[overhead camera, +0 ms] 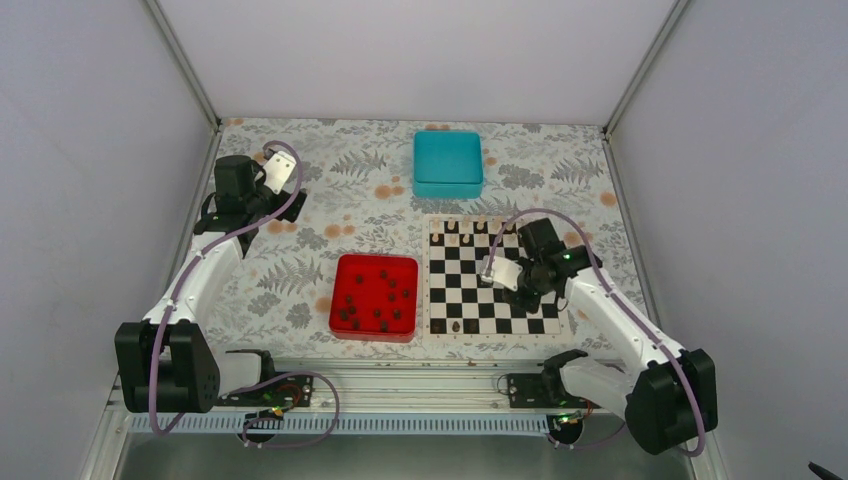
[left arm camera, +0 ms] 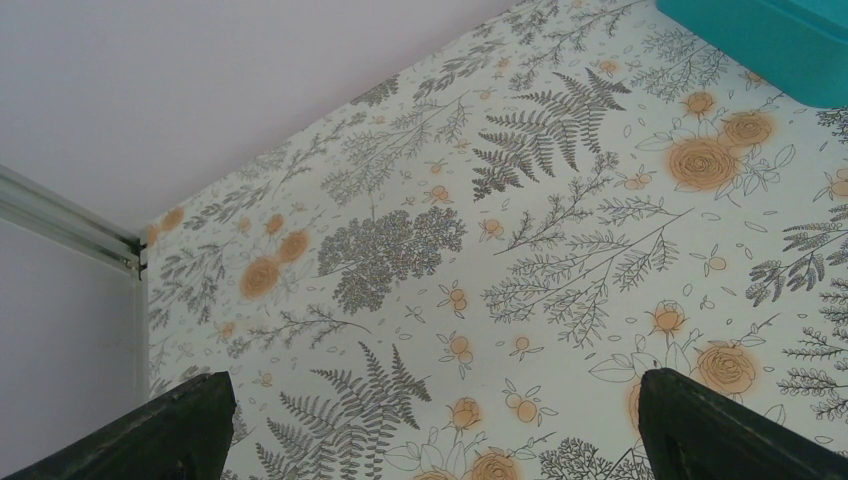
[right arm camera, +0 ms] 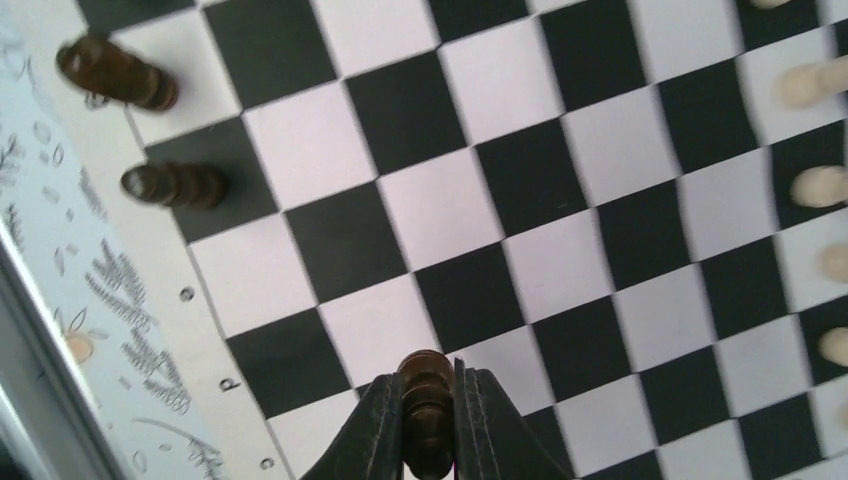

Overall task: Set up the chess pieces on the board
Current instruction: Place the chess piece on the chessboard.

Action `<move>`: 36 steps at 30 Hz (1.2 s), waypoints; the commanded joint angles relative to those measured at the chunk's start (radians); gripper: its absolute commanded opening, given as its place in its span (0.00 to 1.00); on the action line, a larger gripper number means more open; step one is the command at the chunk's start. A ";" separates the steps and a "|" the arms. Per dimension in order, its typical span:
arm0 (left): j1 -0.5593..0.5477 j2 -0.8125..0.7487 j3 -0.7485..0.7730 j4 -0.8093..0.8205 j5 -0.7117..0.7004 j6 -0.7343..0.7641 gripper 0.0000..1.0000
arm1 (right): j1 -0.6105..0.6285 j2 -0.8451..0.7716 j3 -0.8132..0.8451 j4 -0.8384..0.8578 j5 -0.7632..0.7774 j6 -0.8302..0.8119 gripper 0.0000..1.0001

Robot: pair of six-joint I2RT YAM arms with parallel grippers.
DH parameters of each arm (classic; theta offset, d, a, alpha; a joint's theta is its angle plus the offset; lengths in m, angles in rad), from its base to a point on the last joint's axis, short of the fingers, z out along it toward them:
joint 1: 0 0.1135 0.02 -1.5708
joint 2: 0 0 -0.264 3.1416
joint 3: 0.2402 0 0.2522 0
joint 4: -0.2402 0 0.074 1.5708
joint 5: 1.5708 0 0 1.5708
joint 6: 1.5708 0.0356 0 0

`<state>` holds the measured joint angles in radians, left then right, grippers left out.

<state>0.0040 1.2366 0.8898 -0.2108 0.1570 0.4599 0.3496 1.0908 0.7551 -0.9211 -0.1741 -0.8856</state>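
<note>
The board (overhead camera: 468, 284) lies right of centre, under my right gripper (overhead camera: 497, 272). In the right wrist view that gripper (right arm camera: 428, 385) is shut on a dark chess piece (right arm camera: 427, 400), held just above the board (right arm camera: 440, 210) near its lettered edge. Two dark chess pieces (right arm camera: 172, 185) stand on edge squares at the upper left of that view. Several more dark chess pieces (overhead camera: 378, 295) lie in the red tray (overhead camera: 375, 259). My left gripper (overhead camera: 282, 170) is far left at the back. It (left arm camera: 435, 385) hangs open over the floral cloth with nothing between its fingers.
Pale cream pieces (overhead camera: 465, 227) line the board's far row, seen too at the right of the right wrist view (right arm camera: 815, 185). A teal box (overhead camera: 448, 163) stands behind the board. Grey walls close in the table on three sides.
</note>
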 commanded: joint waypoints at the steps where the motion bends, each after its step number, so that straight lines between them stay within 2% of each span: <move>1: 0.005 -0.008 0.003 0.016 0.004 0.000 1.00 | -0.010 -0.027 -0.074 -0.007 -0.003 -0.064 0.04; 7: 0.006 -0.002 -0.002 0.016 0.000 0.000 1.00 | -0.012 -0.068 -0.173 0.007 0.030 -0.081 0.04; 16: 0.005 0.003 0.010 0.004 -0.002 0.000 1.00 | -0.021 -0.097 -0.231 0.022 0.036 -0.072 0.04; 36: 0.004 0.013 0.007 0.005 -0.005 0.002 1.00 | -0.062 -0.123 -0.228 -0.021 0.013 -0.091 0.04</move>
<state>0.0040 1.2388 0.8898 -0.2119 0.1566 0.4599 0.3027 0.9695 0.5224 -0.9207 -0.1425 -0.9440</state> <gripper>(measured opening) 0.999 0.095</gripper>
